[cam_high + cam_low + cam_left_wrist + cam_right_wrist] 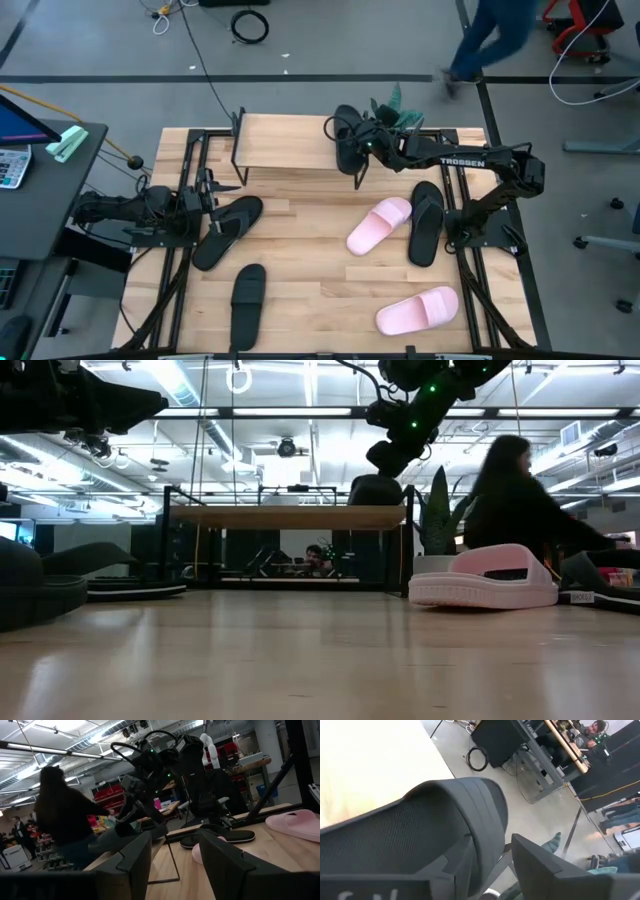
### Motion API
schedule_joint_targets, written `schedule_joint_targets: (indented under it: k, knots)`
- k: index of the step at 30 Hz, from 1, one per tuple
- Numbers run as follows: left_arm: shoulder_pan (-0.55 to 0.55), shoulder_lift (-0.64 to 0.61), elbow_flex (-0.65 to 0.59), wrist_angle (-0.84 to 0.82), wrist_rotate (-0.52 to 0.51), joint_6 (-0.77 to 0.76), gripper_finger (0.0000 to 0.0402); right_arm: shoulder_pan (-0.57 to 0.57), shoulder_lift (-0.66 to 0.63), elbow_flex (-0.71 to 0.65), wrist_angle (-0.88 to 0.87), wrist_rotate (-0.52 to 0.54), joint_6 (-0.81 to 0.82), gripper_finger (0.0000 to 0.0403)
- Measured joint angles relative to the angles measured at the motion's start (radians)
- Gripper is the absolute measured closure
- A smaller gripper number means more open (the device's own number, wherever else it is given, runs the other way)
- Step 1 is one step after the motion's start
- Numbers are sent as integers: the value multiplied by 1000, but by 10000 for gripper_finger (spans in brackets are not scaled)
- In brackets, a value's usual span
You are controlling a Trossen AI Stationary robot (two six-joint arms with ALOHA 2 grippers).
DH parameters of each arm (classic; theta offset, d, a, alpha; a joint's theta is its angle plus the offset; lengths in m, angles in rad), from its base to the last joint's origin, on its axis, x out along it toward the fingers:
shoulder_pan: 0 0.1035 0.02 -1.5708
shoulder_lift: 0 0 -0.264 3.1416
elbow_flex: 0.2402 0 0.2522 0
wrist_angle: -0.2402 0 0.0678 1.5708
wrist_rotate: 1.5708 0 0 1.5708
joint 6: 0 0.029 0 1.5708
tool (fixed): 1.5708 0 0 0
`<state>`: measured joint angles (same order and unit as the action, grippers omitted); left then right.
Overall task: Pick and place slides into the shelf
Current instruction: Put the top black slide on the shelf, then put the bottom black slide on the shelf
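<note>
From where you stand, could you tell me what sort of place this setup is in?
It looks like a robotics lab or workshop. Cables lie on a bare concrete floor around the slatted table, exposed ceiling lights run overhead, and red storage bins and workbenches stand behind a person walking past.

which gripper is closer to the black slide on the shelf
Right. The right gripper is at the black slide on the shelf; the left gripper sits at the table's left edge, below the shelf's left end.
</note>
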<state>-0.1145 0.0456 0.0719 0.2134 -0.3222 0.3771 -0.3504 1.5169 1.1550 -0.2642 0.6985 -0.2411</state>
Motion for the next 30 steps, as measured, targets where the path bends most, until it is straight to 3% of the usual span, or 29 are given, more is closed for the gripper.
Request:
schedule_joint_targets:
  k: [7, 16, 27, 30]
  knots:
    - [0, 0, 0, 0, 0, 0, 229, 0, 0, 0, -9, -177, 65, 226]
    - [0, 0, 0, -1, 0, 0, 230, 27, -3, 0, -29, -170, 88, 219]
    - [0, 0, 0, -7, 3, -83, 225, 269, -79, 0, -31, -194, 138, 235]
    - [-1, 0, 0, -18, 78, -159, 227, 351, -90, 0, -31, -219, 175, 236]
